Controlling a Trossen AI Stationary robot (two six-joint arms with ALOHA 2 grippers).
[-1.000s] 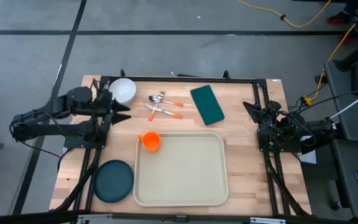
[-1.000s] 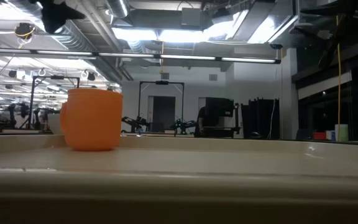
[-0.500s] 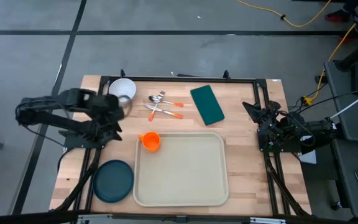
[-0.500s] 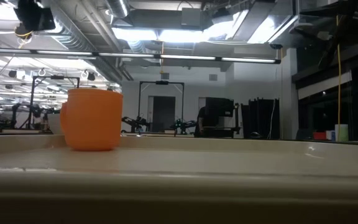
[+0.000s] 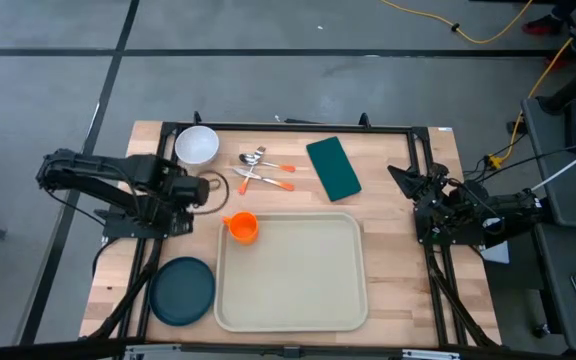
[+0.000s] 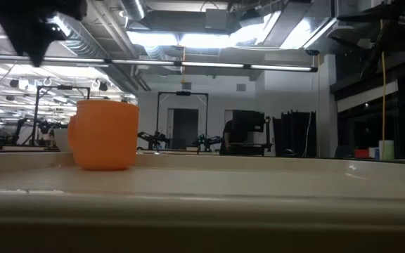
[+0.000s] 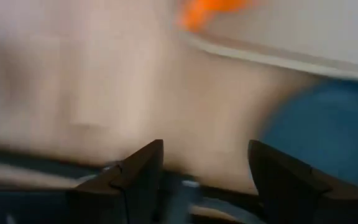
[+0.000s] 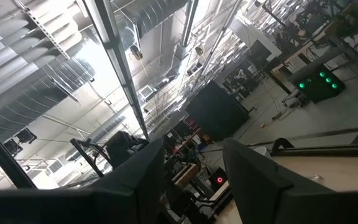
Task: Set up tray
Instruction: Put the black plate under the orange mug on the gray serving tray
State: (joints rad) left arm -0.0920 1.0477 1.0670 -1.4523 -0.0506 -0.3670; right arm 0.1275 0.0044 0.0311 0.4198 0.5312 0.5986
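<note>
The cream tray (image 5: 298,280) lies on the table's near middle; its rim (image 6: 202,211) fills the low view's foreground. An orange cup (image 5: 242,227) (image 6: 105,133) stands upright in the tray's far left corner. My left gripper (image 5: 206,189) (image 7: 204,165) is open and holds nothing, above bare table between the white bowl (image 5: 197,146) and the dark teal plate (image 5: 182,291) (image 7: 328,130). It shows as a dark shape (image 6: 37,24) in the low view. My right gripper (image 5: 400,175) (image 8: 194,180) is open, waits at the table's right edge and points up into the room.
Pieces of cutlery with orange handles (image 5: 264,170) lie crossed on the far middle of the table. A dark green napkin (image 5: 333,167) lies to their right. A black frame rail (image 5: 298,127) runs along the far edge and down both sides.
My left gripper has drawn away from the white bowl toward the table's near edge and has come down. The arm has swung its elbow toward the far edge. Its wrist view is blurred from the motion. Nothing on the table has moved.
</note>
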